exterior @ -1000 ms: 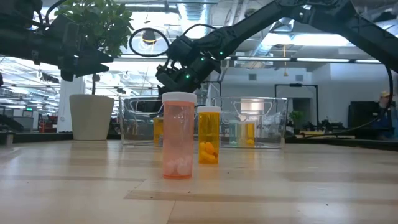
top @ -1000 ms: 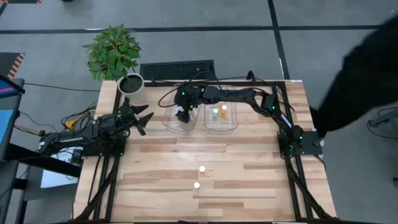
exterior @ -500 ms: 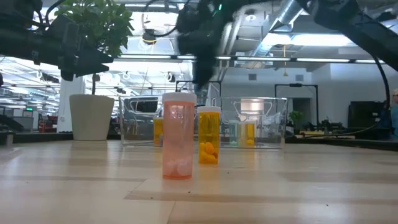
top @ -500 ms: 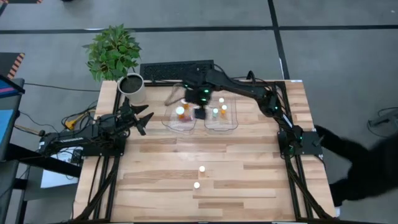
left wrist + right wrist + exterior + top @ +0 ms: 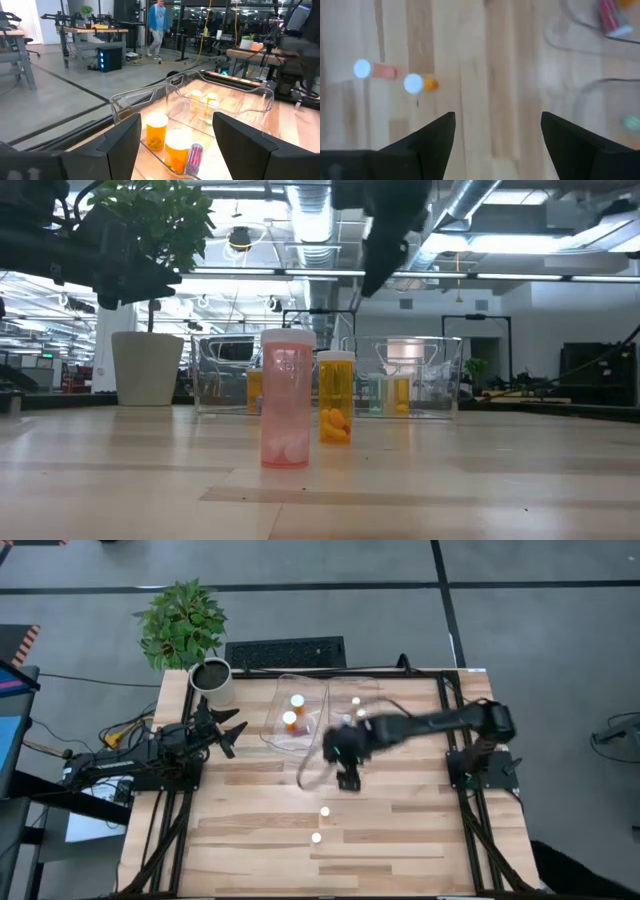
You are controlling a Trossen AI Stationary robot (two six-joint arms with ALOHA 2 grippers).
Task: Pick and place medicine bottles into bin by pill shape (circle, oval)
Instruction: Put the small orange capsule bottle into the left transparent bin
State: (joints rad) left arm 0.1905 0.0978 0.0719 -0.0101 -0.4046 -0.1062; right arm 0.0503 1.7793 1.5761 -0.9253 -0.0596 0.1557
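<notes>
Right pincer has left the bins, spread and empty, now heading for two bottles on the table; left pincer idle, spread.

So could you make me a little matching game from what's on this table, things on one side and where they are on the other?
Things:
1. plant pot
2. right gripper
3. pink bottle
4. left gripper

Places:
A. out on the open table, beside a yellow-pill bottle
B. far-left corner of the table
C. open, above the middle of the table, in front of the clear bins
D. open, at the table's left edge, near the pot

Pairs: 1-B, 2-C, 3-A, 4-D
</notes>
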